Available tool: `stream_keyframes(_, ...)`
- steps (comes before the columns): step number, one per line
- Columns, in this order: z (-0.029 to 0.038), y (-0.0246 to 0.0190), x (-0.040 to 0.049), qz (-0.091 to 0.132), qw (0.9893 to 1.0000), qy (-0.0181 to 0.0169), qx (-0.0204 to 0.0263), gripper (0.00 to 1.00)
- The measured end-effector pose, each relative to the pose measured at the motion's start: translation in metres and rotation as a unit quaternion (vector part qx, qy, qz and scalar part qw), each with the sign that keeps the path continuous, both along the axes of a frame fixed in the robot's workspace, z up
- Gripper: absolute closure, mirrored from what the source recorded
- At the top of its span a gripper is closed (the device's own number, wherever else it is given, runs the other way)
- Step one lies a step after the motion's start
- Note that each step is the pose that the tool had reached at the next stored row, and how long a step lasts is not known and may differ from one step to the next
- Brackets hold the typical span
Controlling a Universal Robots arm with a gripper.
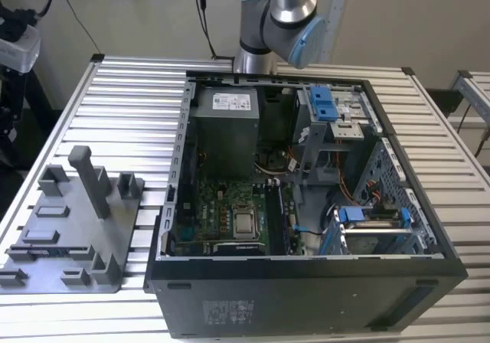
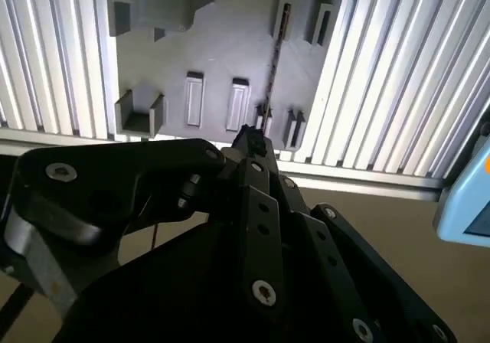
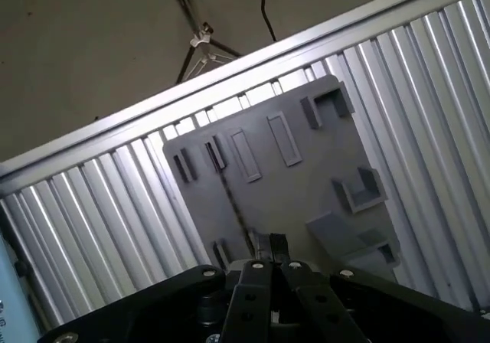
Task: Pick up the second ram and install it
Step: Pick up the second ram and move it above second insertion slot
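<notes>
The second ram is a thin dark strip standing on edge in a slot of the grey plastic tray. In the first wrist view the ram runs across the tray toward my fingertips. My gripper hovers well above the tray, over the strip's near end, with its fingers drawn together and nothing between them. The gripper looks the same in the first wrist view. In the exterior view the tray lies on the slatted table at the exterior view's left.
An open computer case sits beside the tray, its motherboard and CPU socket exposed, with a power supply and drive cages inside. The arm's base rises behind the case. The tray carries upright posts.
</notes>
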State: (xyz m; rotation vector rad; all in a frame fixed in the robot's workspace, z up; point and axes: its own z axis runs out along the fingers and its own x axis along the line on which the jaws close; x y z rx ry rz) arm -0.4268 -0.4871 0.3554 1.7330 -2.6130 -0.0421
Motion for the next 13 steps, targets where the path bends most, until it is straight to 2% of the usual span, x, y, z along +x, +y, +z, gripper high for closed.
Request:
stream_keyframes(4,-0.0020,0.0000,0.0000,0.034,0.9994,-0.0006,-0.0001,0.89)
stream_keyframes(7,-0.0033,0.0000,0.0000,0.060,0.9982,-0.0007,-0.0001,0.89)
stream_keyframes(10,-0.0044,0.0000,0.0000,0.086,0.9963,-0.0007,-0.0001,0.89)
stream_keyframes(13,-0.0056,0.0000,0.0000,0.113,0.9936,-0.0008,0.0000,0.89)
